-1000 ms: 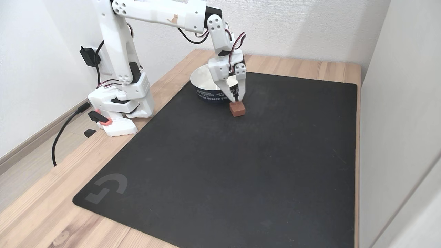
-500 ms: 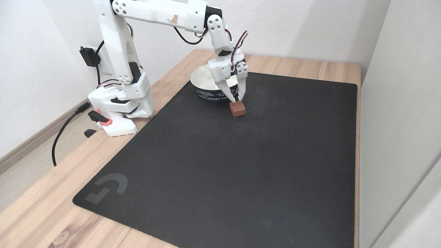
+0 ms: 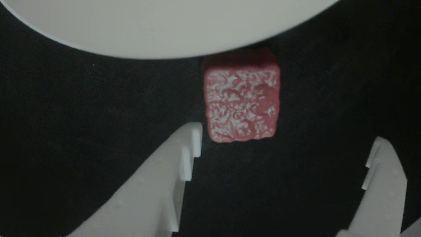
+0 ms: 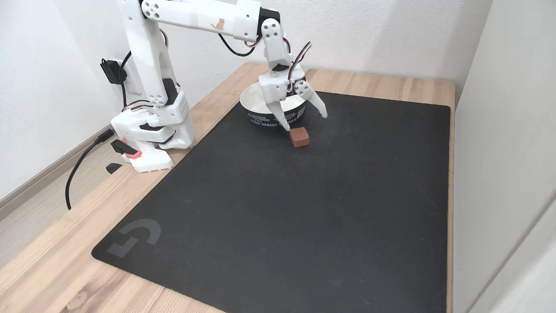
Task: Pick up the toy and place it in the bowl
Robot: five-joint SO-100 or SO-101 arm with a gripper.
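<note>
So I'm hovering with my gripper (image 4: 305,122) spread wide just above the toy (image 4: 299,137), which is sitting on the black mat (image 4: 278,208) right next to the near side of the bowl (image 4: 260,117). In the other view the toy (image 3: 241,102) is lying just past my fingertips (image 3: 194,138) with nothing gripped, so I'm reckoning the grab, lift and drop are all left to do.

My arm (image 4: 147,65) is all white plastic, with black and red cables looping at the wrist, a small orange cat sticker (image 4: 220,23) and an orange clamp (image 4: 130,151) at its base.
</note>
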